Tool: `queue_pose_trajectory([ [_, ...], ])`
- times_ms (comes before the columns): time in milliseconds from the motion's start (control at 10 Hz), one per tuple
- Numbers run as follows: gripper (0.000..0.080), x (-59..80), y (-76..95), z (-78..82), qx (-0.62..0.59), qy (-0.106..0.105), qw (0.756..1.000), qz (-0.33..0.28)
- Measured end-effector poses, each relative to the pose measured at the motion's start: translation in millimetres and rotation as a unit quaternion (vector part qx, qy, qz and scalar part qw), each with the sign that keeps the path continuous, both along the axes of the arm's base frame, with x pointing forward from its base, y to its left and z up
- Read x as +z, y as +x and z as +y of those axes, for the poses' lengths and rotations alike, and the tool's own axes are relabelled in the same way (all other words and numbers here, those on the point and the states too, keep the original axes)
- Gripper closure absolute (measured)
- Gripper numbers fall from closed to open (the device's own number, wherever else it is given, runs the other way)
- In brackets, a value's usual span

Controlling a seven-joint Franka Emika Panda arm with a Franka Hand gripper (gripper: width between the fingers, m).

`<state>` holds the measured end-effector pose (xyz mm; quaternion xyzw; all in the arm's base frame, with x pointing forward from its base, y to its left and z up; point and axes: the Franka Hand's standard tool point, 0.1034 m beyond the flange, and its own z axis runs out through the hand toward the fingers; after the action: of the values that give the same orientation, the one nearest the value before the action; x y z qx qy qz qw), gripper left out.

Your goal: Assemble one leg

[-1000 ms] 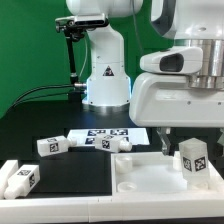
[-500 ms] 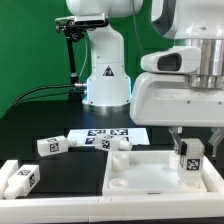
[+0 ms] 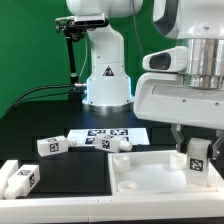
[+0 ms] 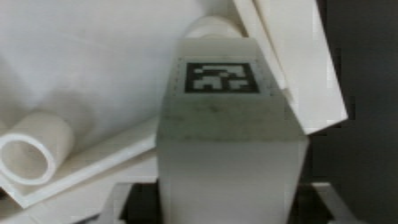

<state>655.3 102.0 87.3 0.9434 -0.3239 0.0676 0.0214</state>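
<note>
On a black table, at the exterior view's left, two spare white tagged pegs are lying apart: the near peg and the far peg. Toward the middle, the marker board is lying flat in front of the arm's white base. To the right, a large white tray is resting on the table. Over its right part, the gripper is clamping the leg upright between both fingers, tag facing the camera; whether the leg is touching the tray is unclear. In the wrist view the leg is filling the centre, with the tray behind it.
</note>
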Motion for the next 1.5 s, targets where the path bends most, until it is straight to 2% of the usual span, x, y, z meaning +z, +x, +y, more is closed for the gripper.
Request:
queue_pose_trajectory([
  [200, 0.0509, -1.0, 0.4, -5.5, -0.14, 0.026, 0.99, -0.01],
  [500, 0.0509, -1.3, -5.0, -9.5, -0.334, 0.055, 0.941, -0.011],
  [600, 0.0509, -1.5, -7.2, -9.9, -0.363, 0.058, 0.93, -0.009],
  [700, 0.0509, -1.4, -7.3, -9.9, -0.363, 0.057, 0.93, -0.008],
  [800, 0.0509, -1.4, -6.8, -9.8, -0.346, 0.056, 0.937, -0.008],
  [900, 0.0423, -2.6, -9.0, -8.8, -0.312, 0.047, 0.949, -0.002],
  [1000, 0.0244, -5.1, -16.8, -2.8, -0.203, 0.025, 0.979, 0.024],
  [1100, 0.0179, -5.4, -16.1, 3.3, -0.13, 0.024, 0.991, 0.023],
  [1300, 0.0156, -4.1, -22.5, 12.5, -0.078, 0.028, 0.997, 0.009],
  [1500, 0.0151, -5.4, -23.0, 9.9, 0.003, 0.018, 1.0, 0.016],
])
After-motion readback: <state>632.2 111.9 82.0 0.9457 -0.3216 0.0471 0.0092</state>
